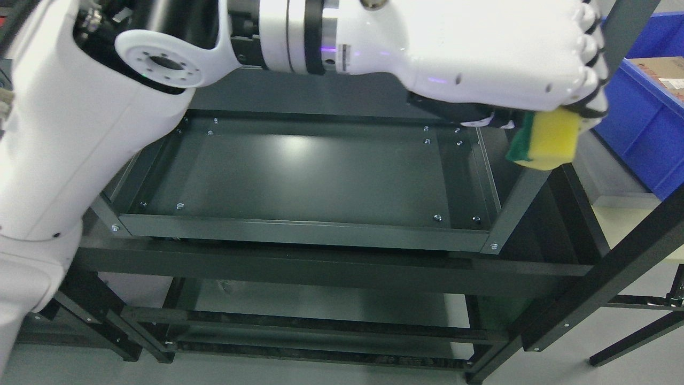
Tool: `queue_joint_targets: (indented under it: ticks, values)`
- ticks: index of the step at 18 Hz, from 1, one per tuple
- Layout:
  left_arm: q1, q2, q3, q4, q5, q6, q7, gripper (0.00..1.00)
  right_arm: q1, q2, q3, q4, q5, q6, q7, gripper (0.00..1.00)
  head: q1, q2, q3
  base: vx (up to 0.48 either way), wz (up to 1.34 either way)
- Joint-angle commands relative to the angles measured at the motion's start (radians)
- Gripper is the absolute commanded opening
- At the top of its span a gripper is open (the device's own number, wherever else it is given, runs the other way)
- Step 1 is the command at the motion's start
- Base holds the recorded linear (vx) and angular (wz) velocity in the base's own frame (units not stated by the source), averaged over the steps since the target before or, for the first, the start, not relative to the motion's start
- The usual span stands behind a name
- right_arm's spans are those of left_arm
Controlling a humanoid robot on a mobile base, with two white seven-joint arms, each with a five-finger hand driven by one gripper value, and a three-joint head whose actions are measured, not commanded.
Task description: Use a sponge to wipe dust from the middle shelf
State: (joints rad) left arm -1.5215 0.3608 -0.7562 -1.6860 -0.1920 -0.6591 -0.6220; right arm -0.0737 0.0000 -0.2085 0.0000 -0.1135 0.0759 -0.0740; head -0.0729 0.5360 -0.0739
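Sponge (550,140), yellow with green scouring face, clenched in left hand (513,59) in front of the right front post of the dark metal shelf (320,171), not touching it; risk: shallow fingertip grip may let it slip when pressed on the raised rim.

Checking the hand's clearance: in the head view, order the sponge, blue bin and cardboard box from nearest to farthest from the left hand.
1. Sponge: gripped in the left hand, under its fingers.
2. Blue bin: just right of the hand.
3. Cardboard box: inside the bin, at the right edge.
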Motion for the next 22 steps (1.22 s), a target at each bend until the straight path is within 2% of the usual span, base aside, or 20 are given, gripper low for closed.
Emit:
queue_joint_targets:
  ticks: [1, 3, 5, 7, 10, 17, 18, 19, 21, 22]
  values:
    - [-0.04, 0.391, -0.155, -0.089, 0.126, -0.083, -0.002, 0.01, 0.0, -0.017, 0.0, -0.017, 0.0, 0.001, 0.0, 1.0, 0.0, 0.0, 0.0, 0.0, 0.0]
    - [-0.042, 0.453, -0.155, -0.089, 0.17, -0.126, -0.004, 0.01, 0.0, -0.017, 0.0, -0.017, 0.0, 0.001, 0.0, 1.0, 0.0, 0.0, 0.0, 0.0, 0.0]
    - [-0.058, 0.539, -0.155, -0.089, 0.2, -0.126, -0.004, 0.01, 0.0, -0.017, 0.0, -0.017, 0.0, 0.001, 0.0, 1.0, 0.0, 0.0, 0.0, 0.0, 0.0]
    - [-0.084, 0.651, -0.155, -0.089, 0.252, -0.126, -0.004, 0.02, 0.0, -0.017, 0.0, -0.017, 0.0, 0.001, 0.0, 1.0, 0.0, 0.0, 0.0, 0.0, 0.0]
    - [-0.094, 0.89, -0.161, -0.089, 0.339, -0.126, -0.004, 0.03, 0.0, -0.017, 0.0, -0.017, 0.0, 0.001, 0.0, 1.0, 0.0, 0.0, 0.0, 0.0, 0.0]
    - [-0.079, 1.326, -0.163, -0.087, 0.538, -0.126, 0.001, 0.06, 0.0, -0.017, 0.0, -0.017, 0.0, 0.001, 0.0, 1.0, 0.0, 0.0, 0.0, 0.0, 0.0]
    - [-0.057, 1.387, -0.161, -0.087, 0.557, -0.126, 0.002, 0.06, 0.0, -0.017, 0.0, -0.017, 0.0, 0.001, 0.0, 1.0, 0.0, 0.0, 0.0, 0.0, 0.0]
    - [0.01, 1.494, -0.155, -0.084, 0.586, -0.126, 0.007, 0.06, 0.0, -0.017, 0.0, -0.017, 0.0, 0.001, 0.0, 1.0, 0.0, 0.0, 0.0, 0.0, 0.0]
    - [0.136, 1.656, -0.14, -0.063, 0.599, -0.126, 0.027, 0.08, 0.0, -0.017, 0.0, -0.017, 0.0, 0.001, 0.0, 1.0, 0.0, 0.0, 0.0, 0.0, 0.0]
    - [0.162, 1.685, -0.137, -0.019, 0.599, -0.126, 0.03, 0.1, 0.0, -0.017, 0.0, -0.017, 0.0, 0.001, 0.0, 1.0, 0.0, 0.0, 0.0, 0.0, 0.0]
